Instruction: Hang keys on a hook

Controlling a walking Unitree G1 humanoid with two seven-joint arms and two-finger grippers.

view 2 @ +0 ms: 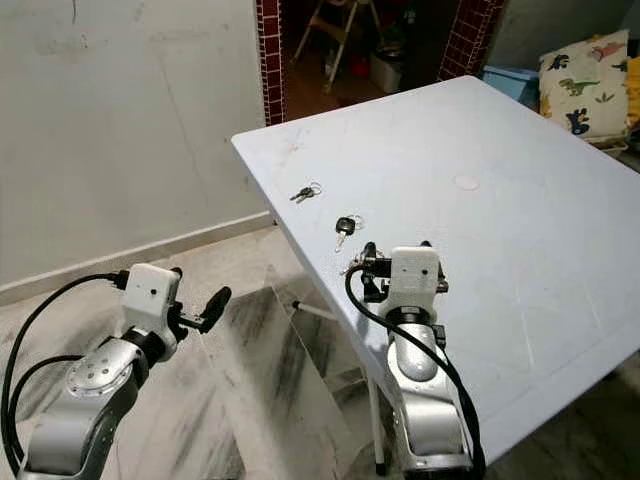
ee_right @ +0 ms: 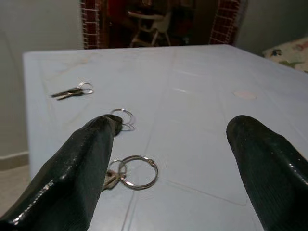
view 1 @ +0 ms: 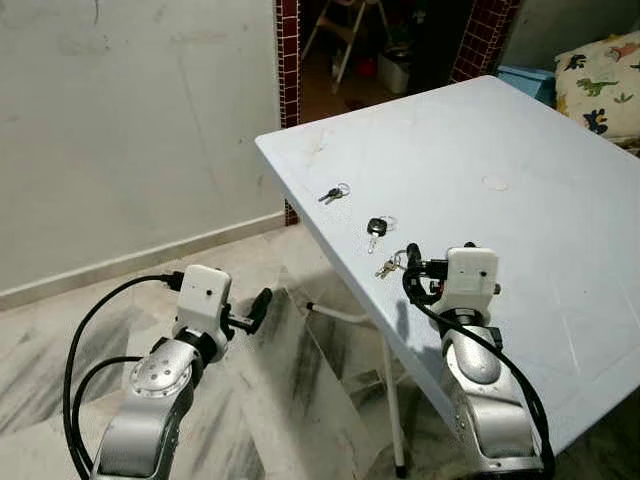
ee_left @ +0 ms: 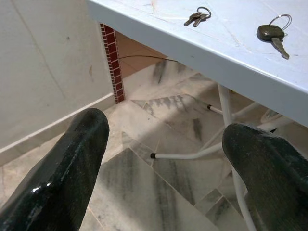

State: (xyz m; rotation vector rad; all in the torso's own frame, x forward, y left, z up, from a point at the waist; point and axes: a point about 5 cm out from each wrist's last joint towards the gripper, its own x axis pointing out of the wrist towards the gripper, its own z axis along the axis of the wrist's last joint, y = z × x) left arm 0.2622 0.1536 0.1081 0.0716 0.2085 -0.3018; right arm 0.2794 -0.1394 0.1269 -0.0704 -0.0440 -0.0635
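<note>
My right gripper hovers spread wide over the counter edge, with nothing between its fingers. The nearest key bunch lies flat just under the left finger. It looks light, thin and slippery, so I judge the double ring the best place to pinch. Beyond it sits a black-headed key, then a small pair. My left gripper hangs open beside the counter.

Two silver arms, white boxy wrist housings, looping black cables, left tool and right tool black-fingered
</note>
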